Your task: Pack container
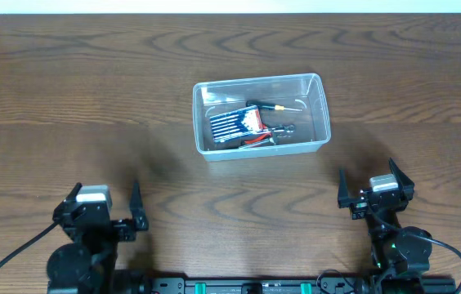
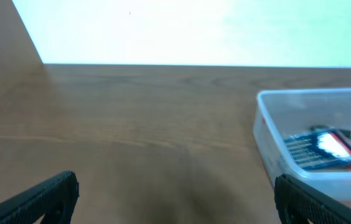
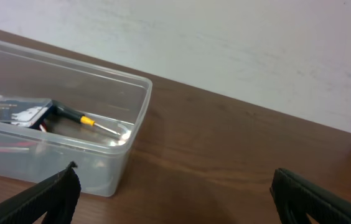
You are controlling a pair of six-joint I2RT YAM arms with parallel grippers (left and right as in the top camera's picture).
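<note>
Overhead view: the container (image 1: 257,80) sat on the table (image 1: 91,98), roughly centred between the two arms and farther out than both, its long side running across. Inside it we noted a blue drill-bit case (image 1: 234,122) lying flat, a small screwdriver (image 1: 278,107) with a yellow collar behind the case, and a red-handled tool (image 1: 263,139) against the near wall. We could not identify the red-handled tool. We saw no loose item on the table around the bin.

The left fingers (image 1: 136,204) were spread wide and held nothing. The right fingers (image 1: 342,189) were likewise wide and empty. Both sat near the front edge, one to each side, well apart from the container.

In each wrist view the bin fell off to one side, so neither arm was aimed at it. We judged the right arm parked and the left still moving, with the bin unobstructed and packing probably complete.
</note>
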